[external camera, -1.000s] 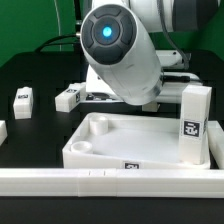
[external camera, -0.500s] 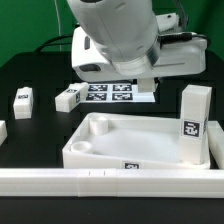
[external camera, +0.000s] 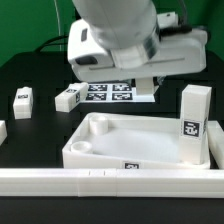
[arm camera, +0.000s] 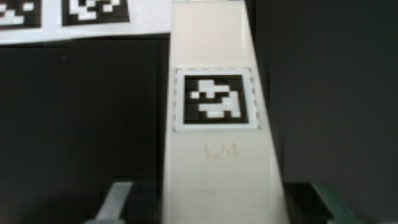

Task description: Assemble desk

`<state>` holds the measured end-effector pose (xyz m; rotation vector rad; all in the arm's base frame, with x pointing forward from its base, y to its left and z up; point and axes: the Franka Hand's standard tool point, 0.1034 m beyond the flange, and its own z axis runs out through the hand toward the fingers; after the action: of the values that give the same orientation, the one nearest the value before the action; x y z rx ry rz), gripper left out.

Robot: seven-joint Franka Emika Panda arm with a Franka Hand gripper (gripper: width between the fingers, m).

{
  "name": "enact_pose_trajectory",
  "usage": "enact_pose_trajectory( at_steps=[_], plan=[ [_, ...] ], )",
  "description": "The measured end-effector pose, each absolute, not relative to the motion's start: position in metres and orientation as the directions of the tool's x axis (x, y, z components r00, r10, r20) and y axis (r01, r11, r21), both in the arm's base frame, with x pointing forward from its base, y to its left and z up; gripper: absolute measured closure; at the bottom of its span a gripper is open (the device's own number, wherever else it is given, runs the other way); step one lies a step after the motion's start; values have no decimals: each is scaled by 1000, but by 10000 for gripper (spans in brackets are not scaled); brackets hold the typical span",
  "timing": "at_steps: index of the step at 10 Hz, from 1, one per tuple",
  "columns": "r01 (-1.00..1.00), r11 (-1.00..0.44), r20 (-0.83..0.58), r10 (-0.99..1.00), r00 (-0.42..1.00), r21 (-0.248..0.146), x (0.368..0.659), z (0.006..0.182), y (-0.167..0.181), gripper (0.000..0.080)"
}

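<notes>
Desk top (external camera: 140,140) lies rim up on the surface (external camera: 40,125), with the low white rail (external camera: 110,180) just in front of it and the marker board (external camera: 115,93) just behind. Upright leg (external camera: 195,120) is stood at desk top's corner on the exterior view's right, judged seated. Held leg (arm camera: 217,100) is clamped between the jaws at a narrow setting, behind desk top near the marker board. Loose leg (external camera: 68,97) and further loose leg (external camera: 22,100) lie beyond desk top towards the exterior view's left. Step judged: another leg being brought in. Next: leg to be set upright over an open socket (external camera: 78,147), then seated
</notes>
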<state>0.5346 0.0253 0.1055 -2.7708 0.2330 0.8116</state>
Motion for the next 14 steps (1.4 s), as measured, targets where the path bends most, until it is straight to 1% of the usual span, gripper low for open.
enact_pose_trajectory(
  at_steps=[1,2,3,5,6,7,8,10,11,12,14],
  plan=[
    [-219,-957,-521,-90,849,-192,541,119,23,509],
    [-232,-955,-499,-111,860,-186,554,128,23,509],
    [-244,-953,-453,-142,880,-177,564,131,24,509],
    [-237,-956,-320,-172,932,-176,569,128,23,509],
    [-237,-956,-282,-182,942,-174,568,128,22,509],
    [-229,-958,-214,-191,958,-172,575,129,20,509],
    [-214,-961,-154,-188,970,-175,583,136,16,509],
    [-203,-963,5,-207,978,-179,610,165,8,509],
    [-201,-963,45,-213,976,-181,618,173,6,509],
    [-201,-964,154,-228,961,-172,627,174,4,509],
    [-199,-968,281,-236,930,-154,625,169,2,509]
  ],
)
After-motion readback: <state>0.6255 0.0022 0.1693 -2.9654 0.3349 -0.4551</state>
